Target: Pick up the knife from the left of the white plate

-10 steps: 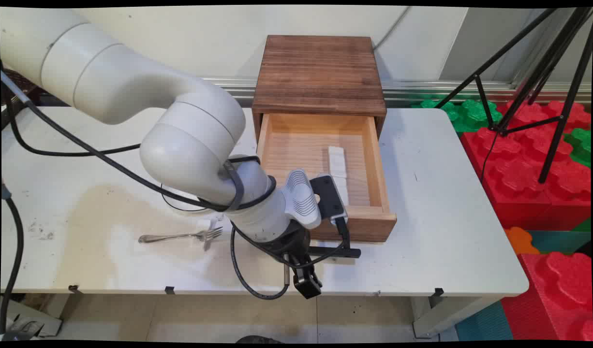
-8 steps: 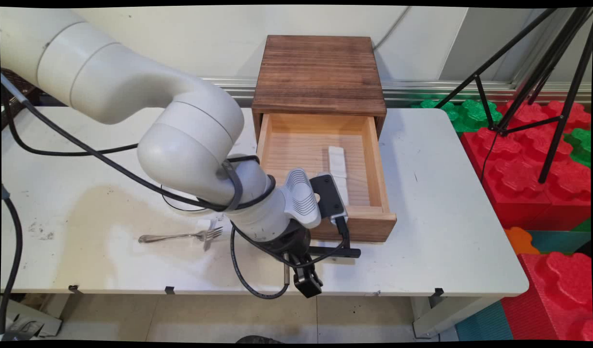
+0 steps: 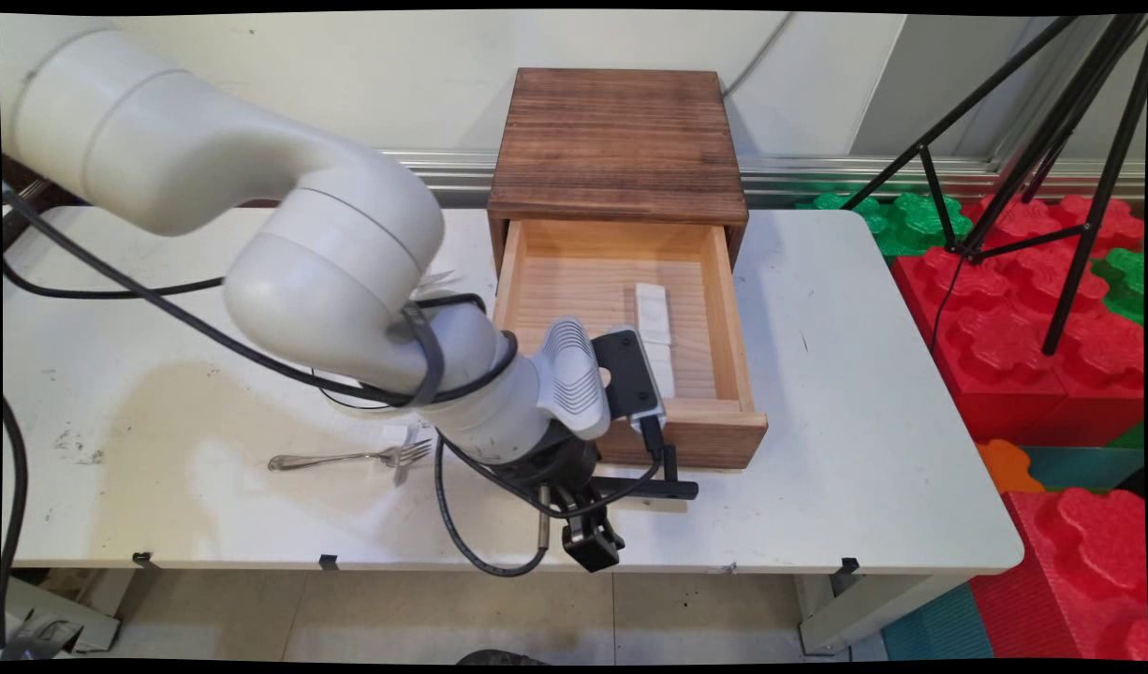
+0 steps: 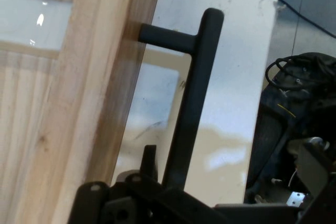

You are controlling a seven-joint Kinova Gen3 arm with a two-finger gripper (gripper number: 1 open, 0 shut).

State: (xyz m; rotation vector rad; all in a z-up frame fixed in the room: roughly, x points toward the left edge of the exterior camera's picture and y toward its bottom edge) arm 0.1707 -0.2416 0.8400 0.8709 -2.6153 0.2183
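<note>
Wooden drawer (image 3: 630, 309) is seen pulled well out of its dark-topped box (image 3: 619, 140), unmoved over the last instants. Only the arm has been swung slightly leftward. The black two-finger gripper (image 3: 588, 548) is kept low at the black bar handle (image 4: 191, 103); whether it is clamped cannot be told.

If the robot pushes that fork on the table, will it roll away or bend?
The fork looks like shiny metal, so it's probably stiff and wouldn't bend. It lies flat on the smooth white table, so it would likely slide or spin rather than roll. Being thin, it's probably light.
</note>
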